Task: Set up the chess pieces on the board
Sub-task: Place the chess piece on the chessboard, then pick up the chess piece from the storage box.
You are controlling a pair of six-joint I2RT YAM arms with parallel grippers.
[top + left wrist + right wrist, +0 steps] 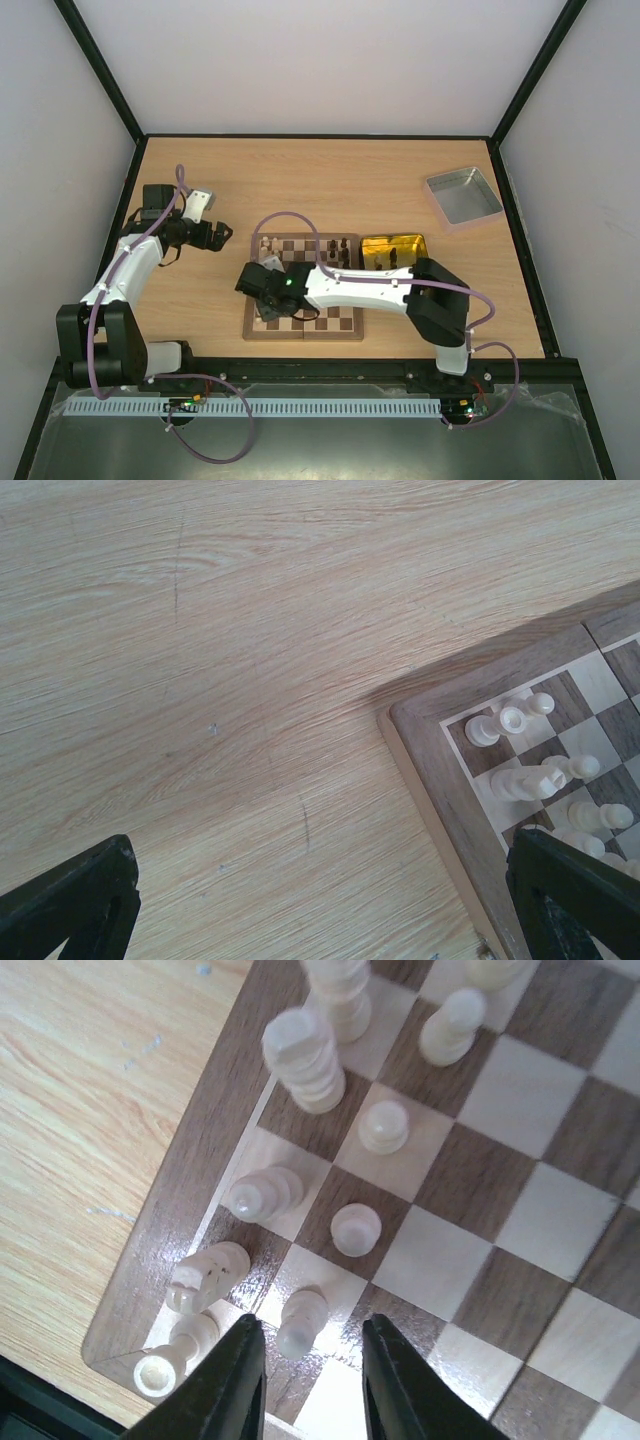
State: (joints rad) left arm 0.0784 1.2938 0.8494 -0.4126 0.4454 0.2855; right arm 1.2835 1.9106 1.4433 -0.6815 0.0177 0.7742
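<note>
The right claw (pixel 311 1338) has its jaws parted slightly and grips nothing. A pale pawn (pixel 301 1318) stands upright on the board (pixel 205 1150) right between its tips, nearer the left-hand finger, with other cream pieces (pixel 383 1125) ahead. The left claw (pixel 320 910), spread wide and empty, hovers over the surface (pixel 250 680) beside the board, farther from the pawn.

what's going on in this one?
The right gripper hangs over the left edge of the board, jaws slightly apart at a cream pawn standing among other cream pieces. The left gripper is wide open, holding nothing, over bare table beside the board. Dark pieces sit in the gold tin, so setup looks unfinished.
</note>
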